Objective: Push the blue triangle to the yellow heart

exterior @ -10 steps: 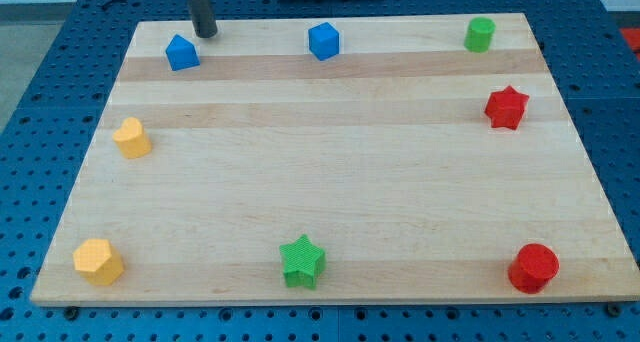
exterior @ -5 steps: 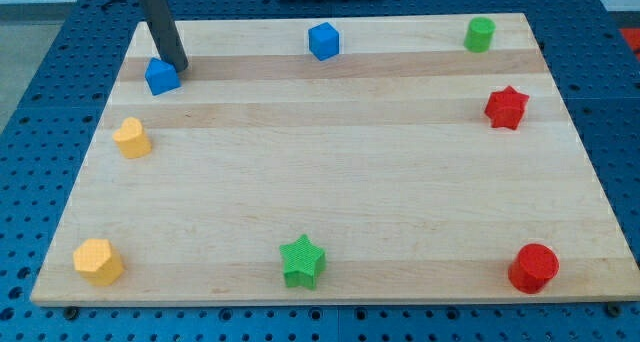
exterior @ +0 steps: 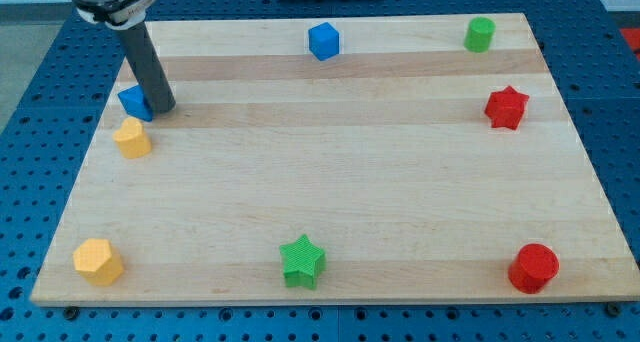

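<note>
The blue triangle (exterior: 134, 102) lies near the board's left edge, just above the yellow heart (exterior: 132, 139) and nearly touching it. My tip (exterior: 163, 108) rests on the board right against the blue triangle's right side, above and to the right of the yellow heart. The rod rises from it toward the view's top left.
A blue cube (exterior: 323, 41) sits at top centre, a green cylinder (exterior: 480, 34) at top right, a red star (exterior: 506, 108) at right, a red cylinder (exterior: 533, 268) at bottom right, a green star (exterior: 303, 261) at bottom centre, a yellow hexagon (exterior: 98, 261) at bottom left.
My tip has moved down and to the left from the top edge, pushing the blue triangle down-left until it is next to the yellow heart.
</note>
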Controlling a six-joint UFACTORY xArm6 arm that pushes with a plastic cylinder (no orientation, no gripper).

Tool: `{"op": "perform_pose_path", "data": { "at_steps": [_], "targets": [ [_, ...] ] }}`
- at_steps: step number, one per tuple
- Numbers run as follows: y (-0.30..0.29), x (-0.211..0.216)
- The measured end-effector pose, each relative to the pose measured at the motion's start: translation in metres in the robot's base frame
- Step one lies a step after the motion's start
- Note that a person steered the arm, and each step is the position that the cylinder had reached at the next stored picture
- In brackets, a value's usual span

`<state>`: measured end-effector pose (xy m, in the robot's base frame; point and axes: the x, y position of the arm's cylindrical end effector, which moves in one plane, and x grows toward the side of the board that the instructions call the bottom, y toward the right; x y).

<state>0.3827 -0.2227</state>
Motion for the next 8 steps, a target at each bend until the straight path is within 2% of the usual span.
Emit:
{"op": "perform_pose_path", "data": {
  "at_steps": [1, 2, 3, 4, 5, 7, 8],
  "targets": [
    [0.0, 0.028],
    [0.007, 0.025],
    [0.04, -0.028],
    [0.037, -0.034],
    [0.02, -0.073],
    [-0.034, -0.083],
    [-0.034, -0.083]
  ]
}}
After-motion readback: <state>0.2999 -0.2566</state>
